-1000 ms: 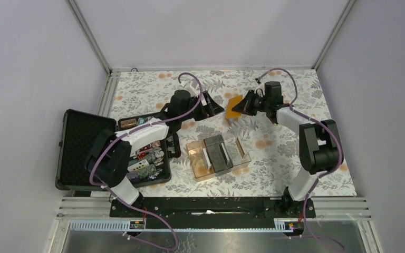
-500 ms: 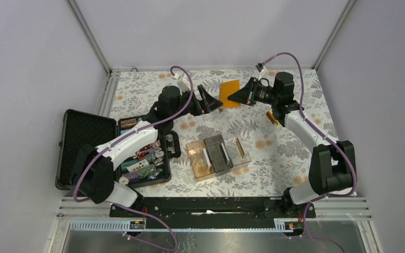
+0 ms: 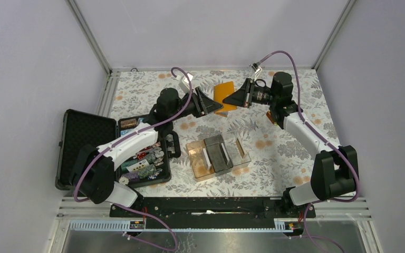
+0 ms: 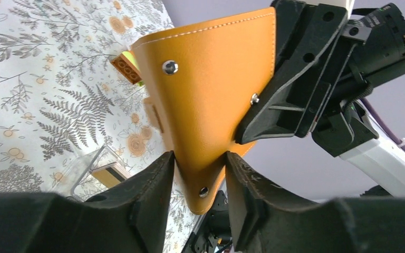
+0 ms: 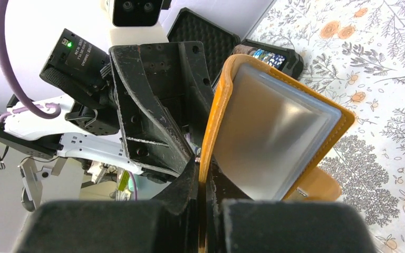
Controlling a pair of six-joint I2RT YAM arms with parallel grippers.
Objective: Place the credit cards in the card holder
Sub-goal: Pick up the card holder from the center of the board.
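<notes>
The card holder (image 3: pixel 224 90) is an orange wallet held in the air over the far middle of the table, between both grippers. My right gripper (image 3: pixel 228 100) is shut on one flap; the right wrist view shows that gripper (image 5: pixel 203 174) pinching the orange edge, with the wallet's clear inner window (image 5: pixel 268 138) open beside it. My left gripper (image 3: pixel 217 107) meets the wallet from the left. In the left wrist view its jaws (image 4: pixel 198 163) press both sides of the wallet's lower corner (image 4: pixel 211 95). Credit cards stand on edge in the clear tray: two white ones (image 3: pixel 205 156) and a tan one (image 3: pixel 239 145).
The clear divided tray (image 3: pixel 219 167) sits at mid-table, its corner in the left wrist view (image 4: pixel 84 168). An open black hard case (image 3: pixel 84 142) with colourful chips (image 3: pixel 145 158) lies at left. A small orange block (image 3: pixel 270 117) lies under the right arm.
The right gripper carried the wallet up, back and slightly left. The left arm rose and its jaws came onto the wallet's corner.
</notes>
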